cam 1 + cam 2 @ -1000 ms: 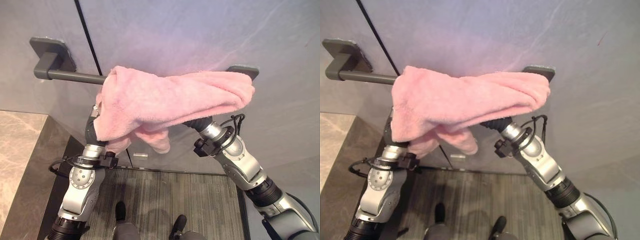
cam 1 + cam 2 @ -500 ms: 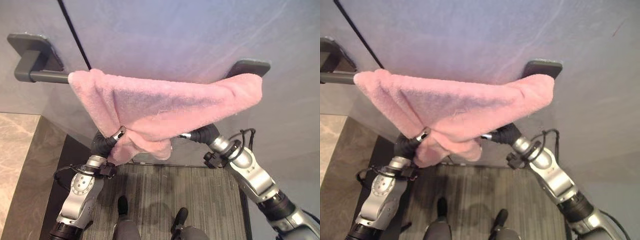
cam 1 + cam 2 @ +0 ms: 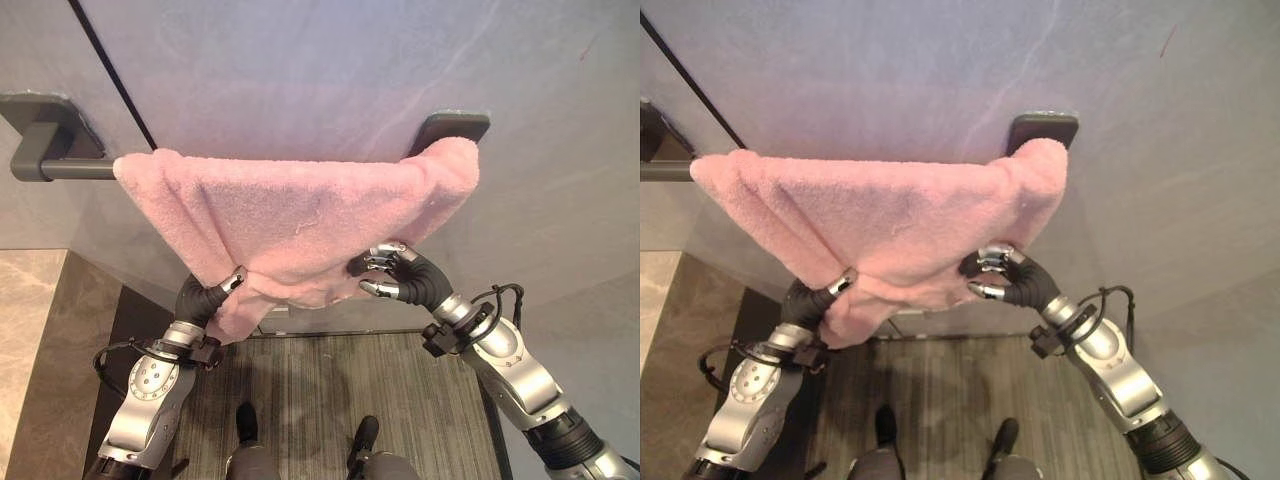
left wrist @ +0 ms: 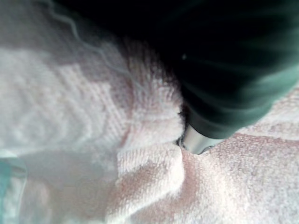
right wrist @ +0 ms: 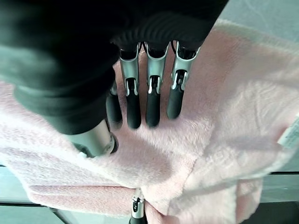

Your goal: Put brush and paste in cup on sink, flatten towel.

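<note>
A pink towel [image 3: 300,215] hangs spread over the dark grey wall bar [image 3: 60,168], from left of centre to the bar's right mount [image 3: 450,128]. Its lower edge bunches into a fold at the lower left. My left hand [image 3: 205,292] is under that fold; in the left wrist view its thumb [image 4: 196,140] presses into gathered cloth [image 4: 70,116]. My right hand [image 3: 405,278] is at the towel's lower right edge. In the right wrist view its fingers [image 5: 149,102] lie fairly straight against the towel's face [image 5: 224,93], thumb apart.
The grey wall is right behind the bar. A marble counter [image 3: 30,340] lies at the lower left. A dark striped mat [image 3: 320,390] covers the floor below. A small white tag [image 5: 287,135] sits on the towel's edge.
The towel has been drawn out flatter and wider along the bar. My right hand has come out from under the cloth onto its lower front edge. The camera has also shifted.
</note>
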